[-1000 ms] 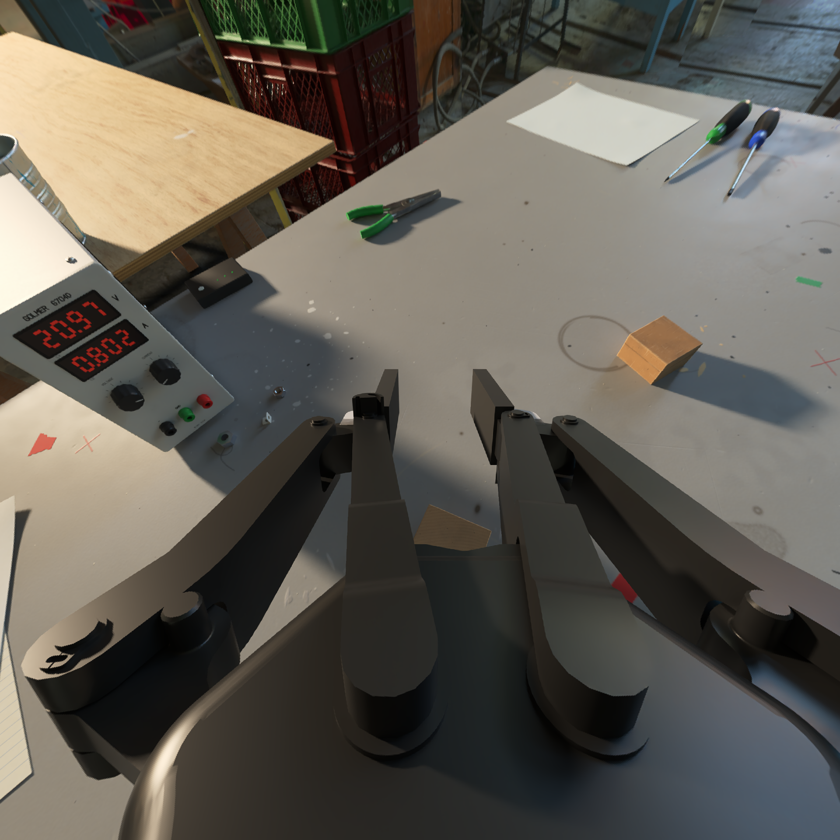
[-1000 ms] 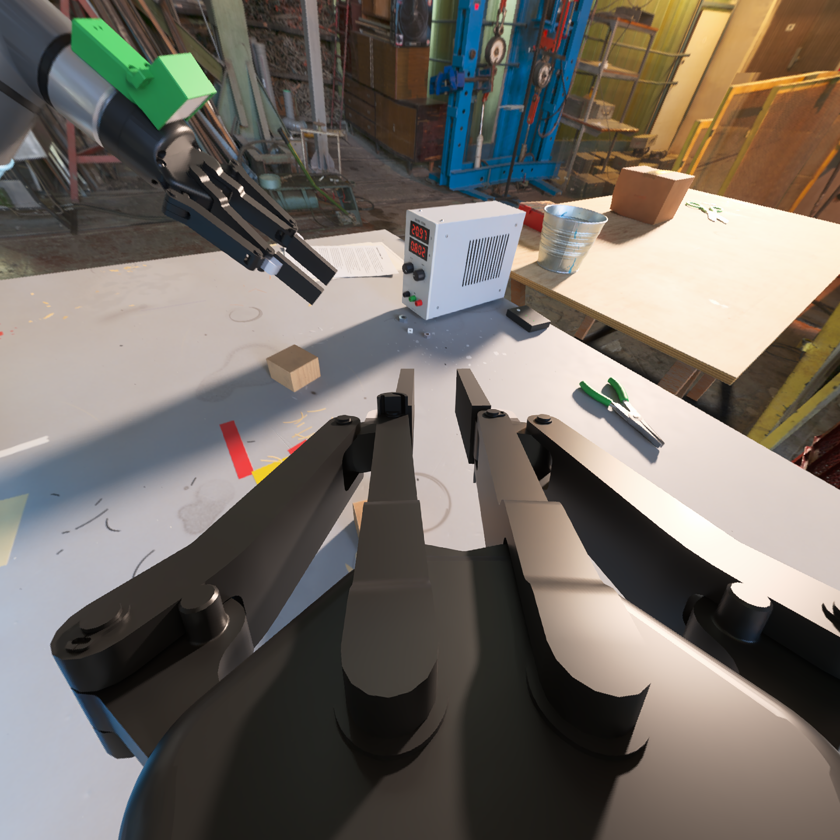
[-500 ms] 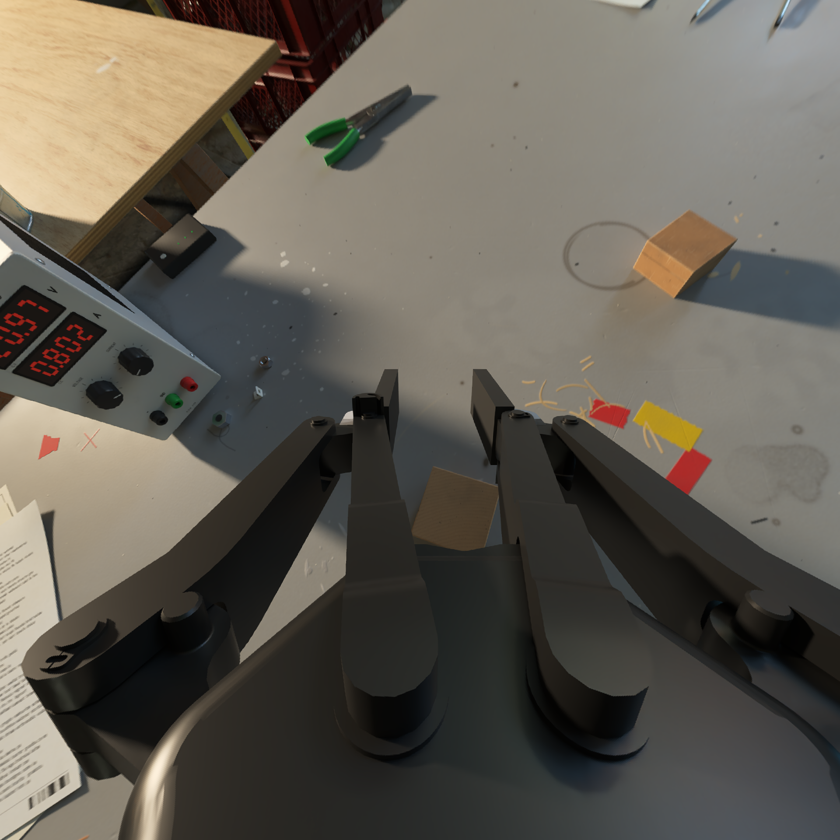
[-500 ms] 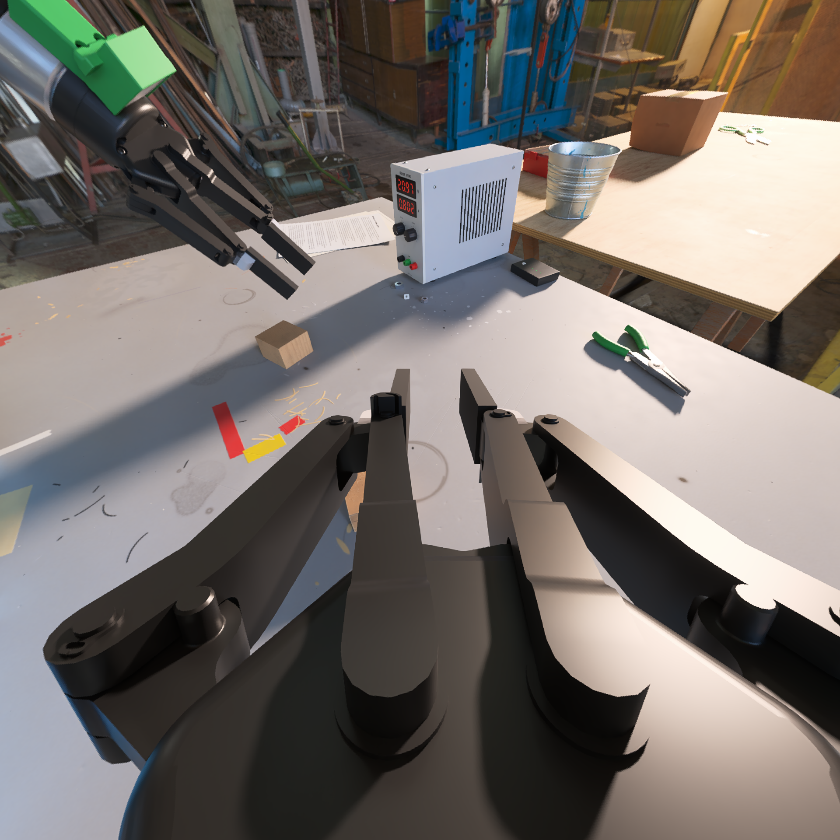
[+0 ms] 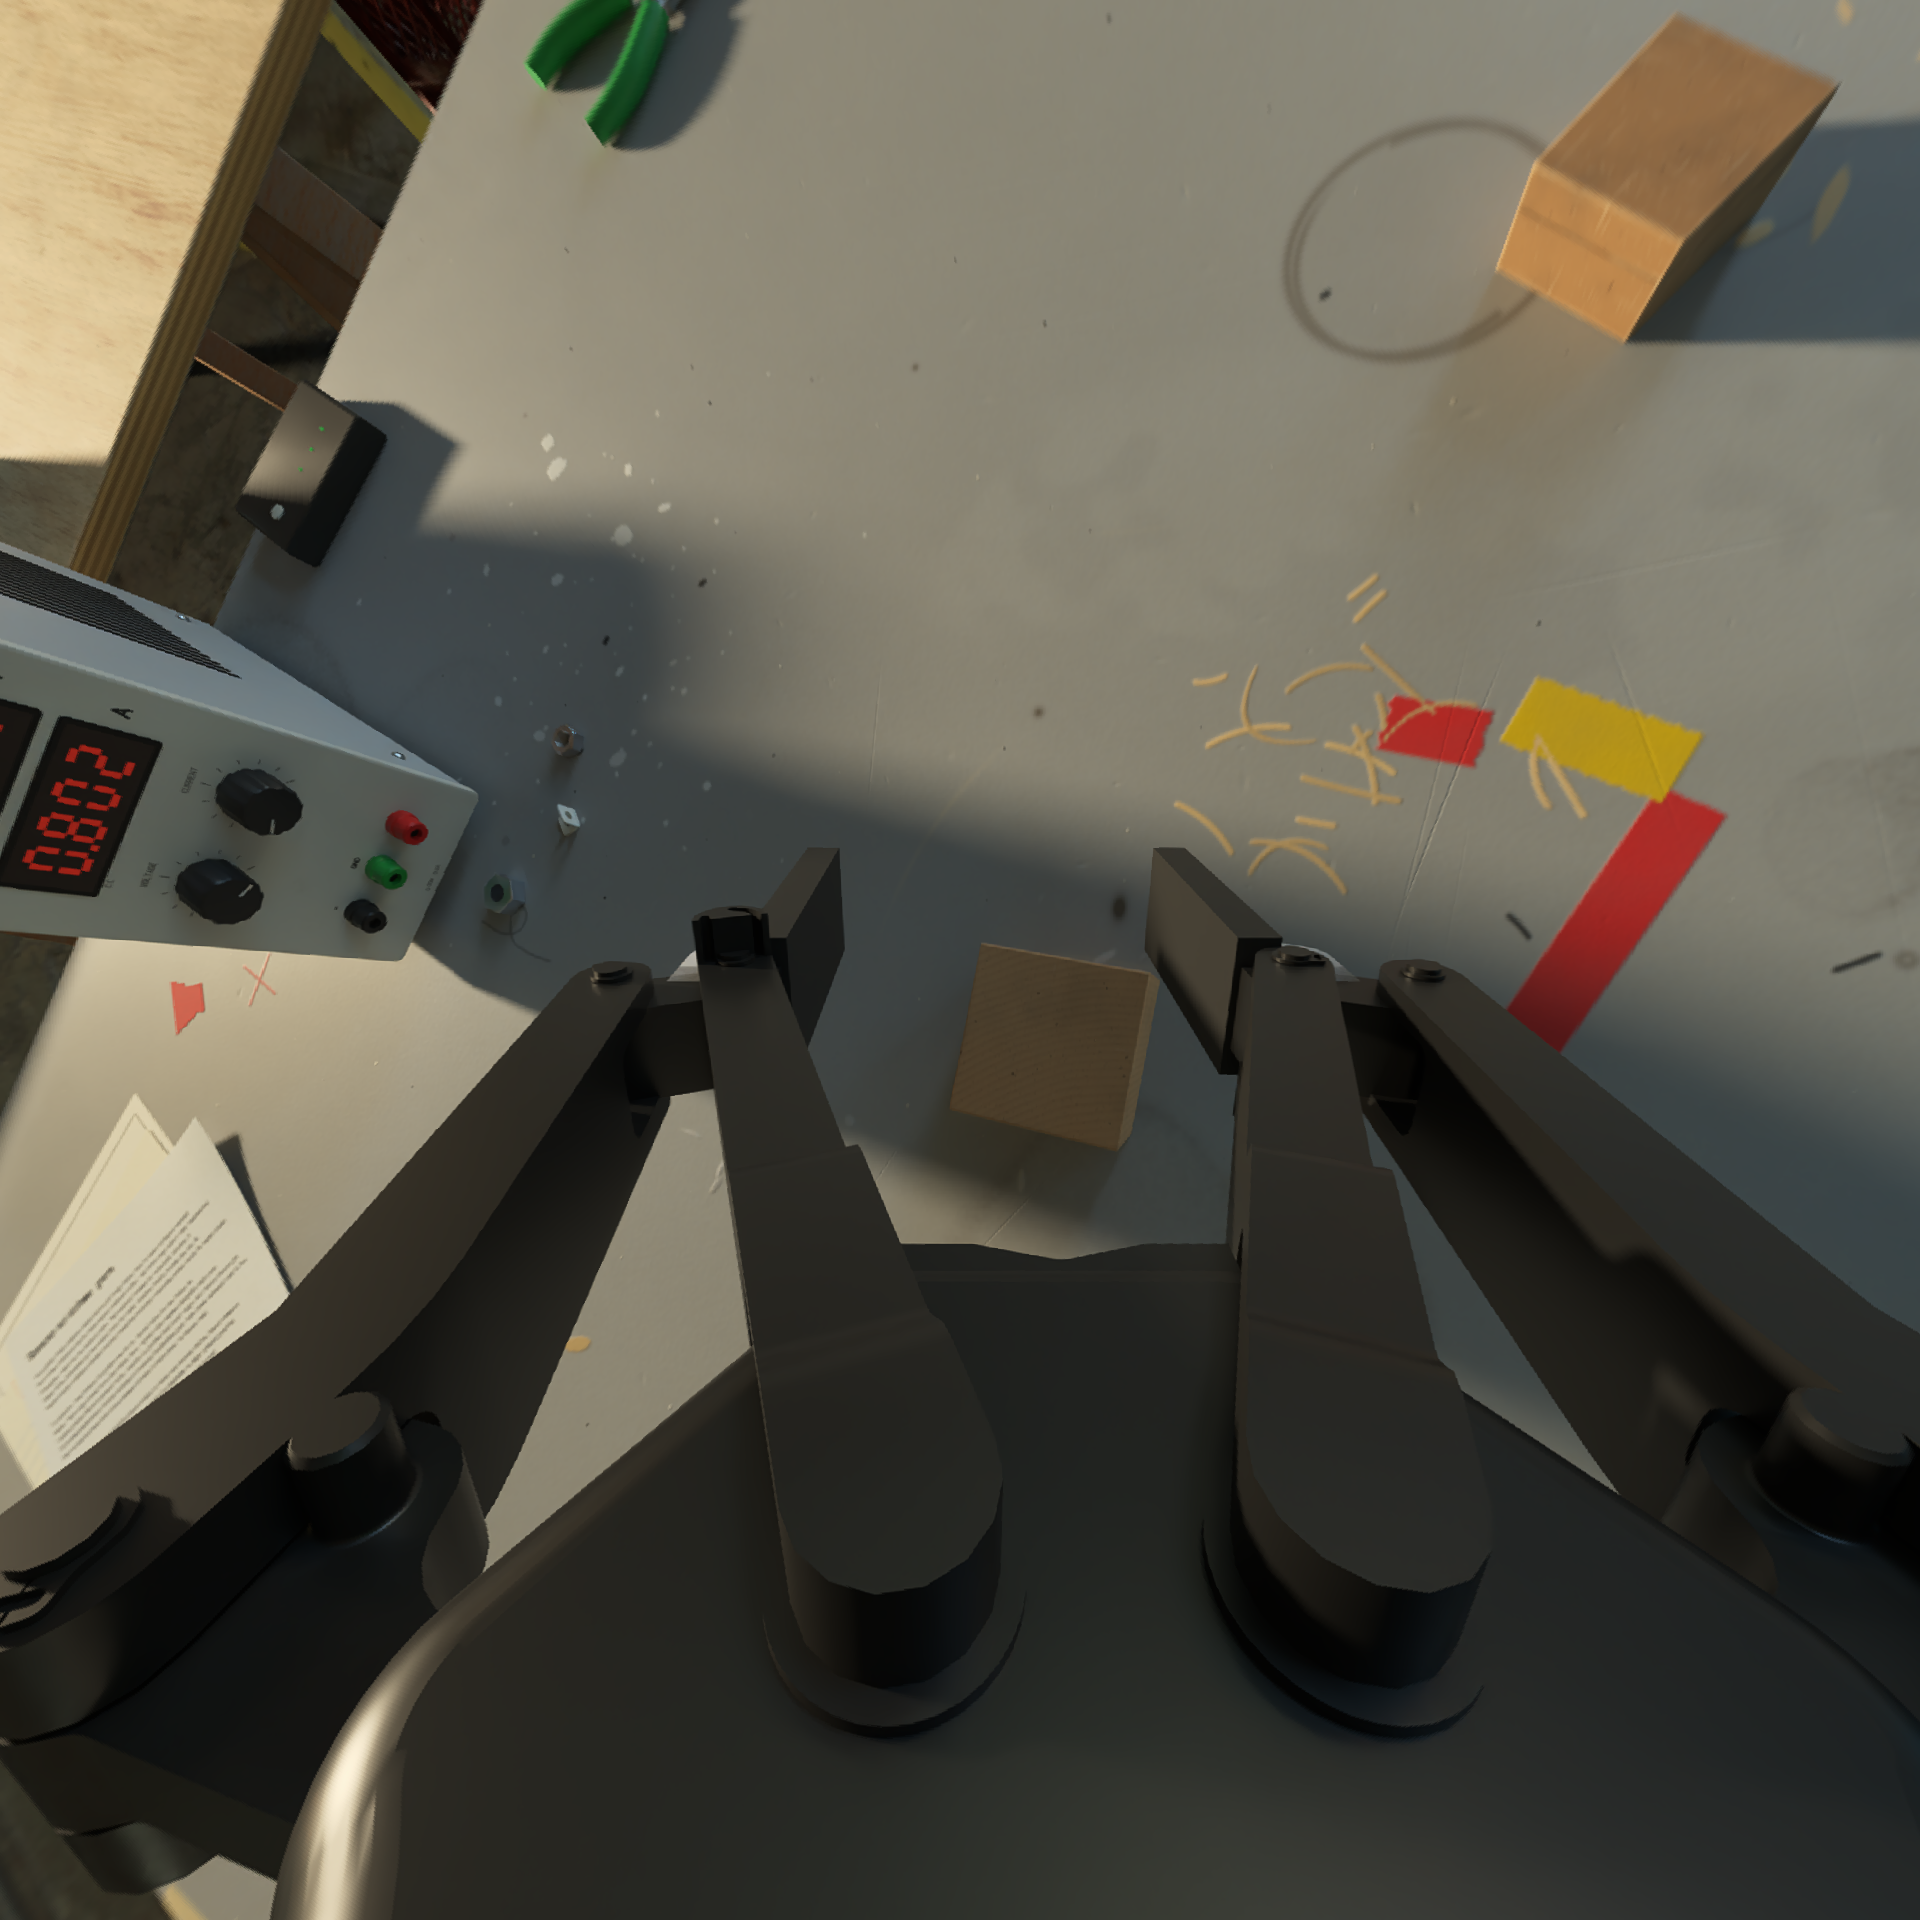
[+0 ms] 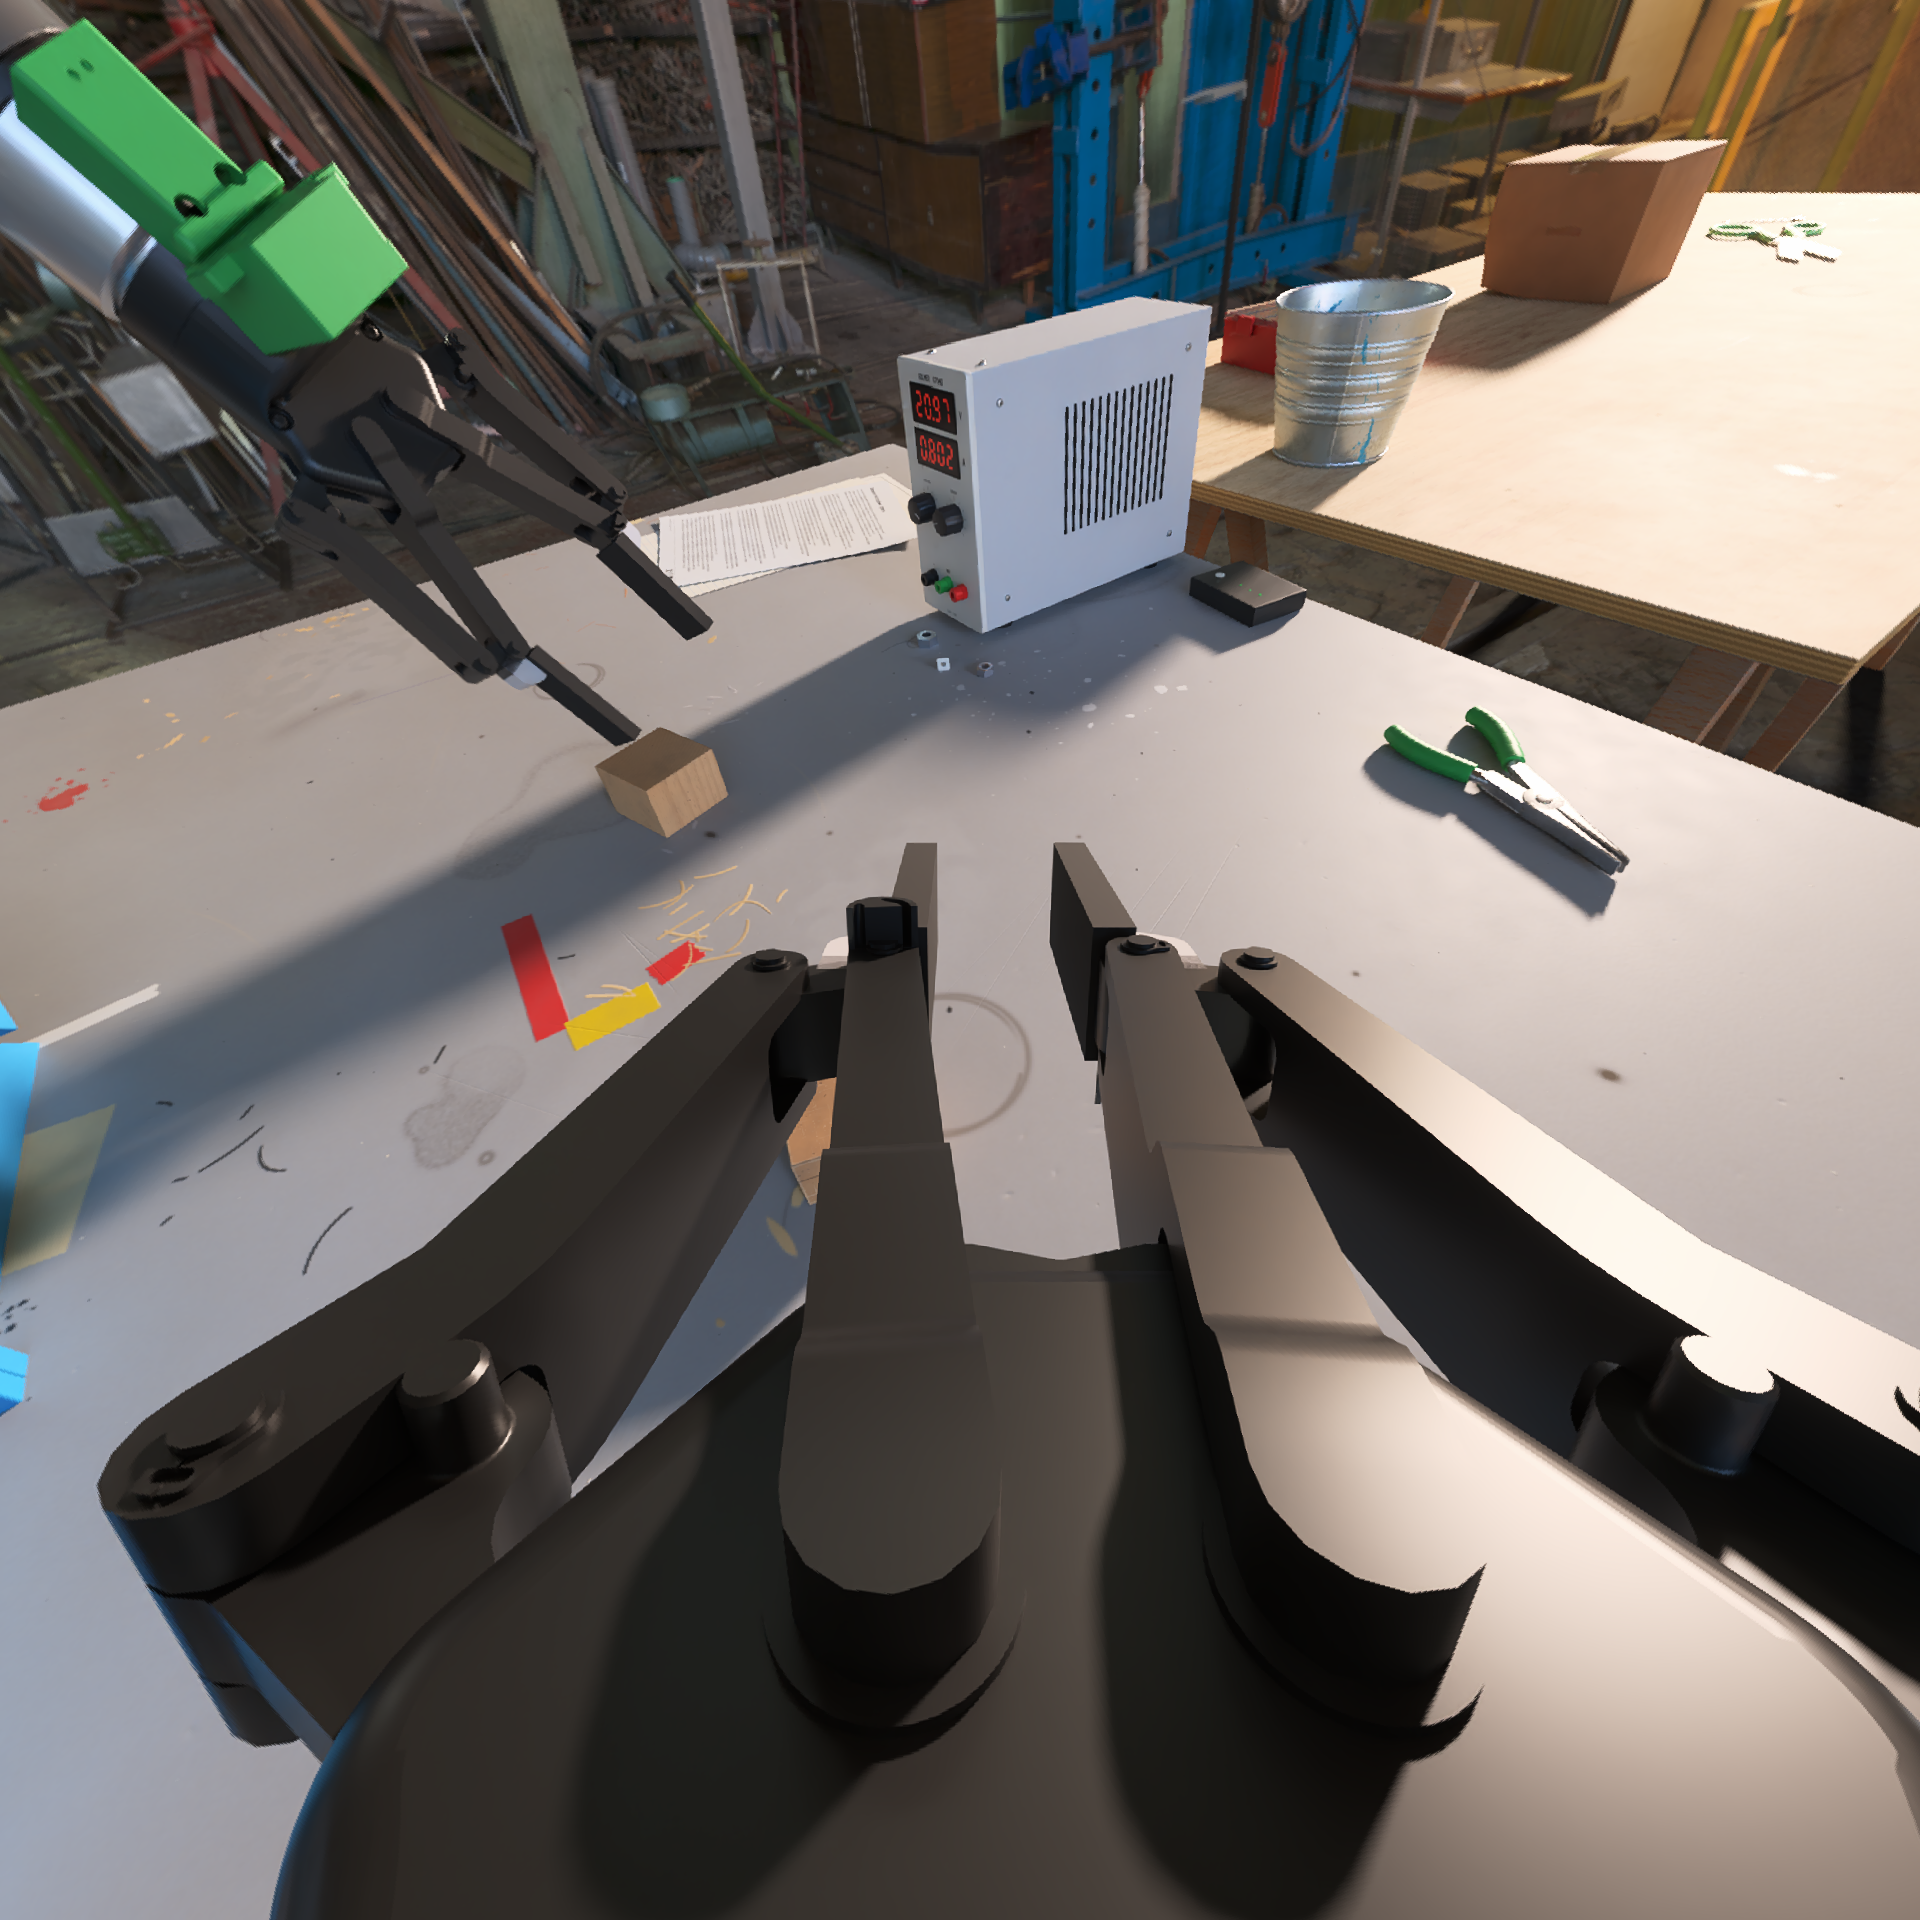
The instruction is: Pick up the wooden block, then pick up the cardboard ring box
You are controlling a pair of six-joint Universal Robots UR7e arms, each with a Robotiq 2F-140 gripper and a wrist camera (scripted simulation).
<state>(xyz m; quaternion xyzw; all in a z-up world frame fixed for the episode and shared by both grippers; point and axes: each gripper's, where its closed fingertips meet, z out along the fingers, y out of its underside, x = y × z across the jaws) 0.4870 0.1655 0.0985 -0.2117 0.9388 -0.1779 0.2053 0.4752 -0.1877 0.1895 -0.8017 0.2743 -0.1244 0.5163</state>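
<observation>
The wooden block [image 5: 1049, 1044] lies on the grey table [image 5: 935, 416], in line with the gap of my left gripper [image 5: 997, 894], which is open and empty. In the right wrist view the left gripper [image 6: 649, 675] hangs tilted just over the block [image 6: 662, 779], one fingertip [image 6: 613, 725] close to its top edge. The cardboard ring box [image 5: 1662, 177] sits farther away, at the upper right. My right gripper [image 6: 997, 873] is partly open and empty above the table. Only a sliver of the ring box [image 6: 810, 1127] shows behind its left finger.
A white power supply [image 6: 1049, 457] stands at the table's back beside papers [image 6: 779, 525] and a small black box [image 6: 1247, 594]. Green-handled pliers [image 6: 1507, 779] lie to the right. Red and yellow tape [image 5: 1600, 738] and shavings lie between the two boxes. A wooden side table [image 6: 1610, 436] holds a bucket [image 6: 1351, 364].
My left gripper has tilted down and come lower over the wooden block, and its jaws have opened wider. The right gripper has moved a little; its jaw gap is unchanged.
</observation>
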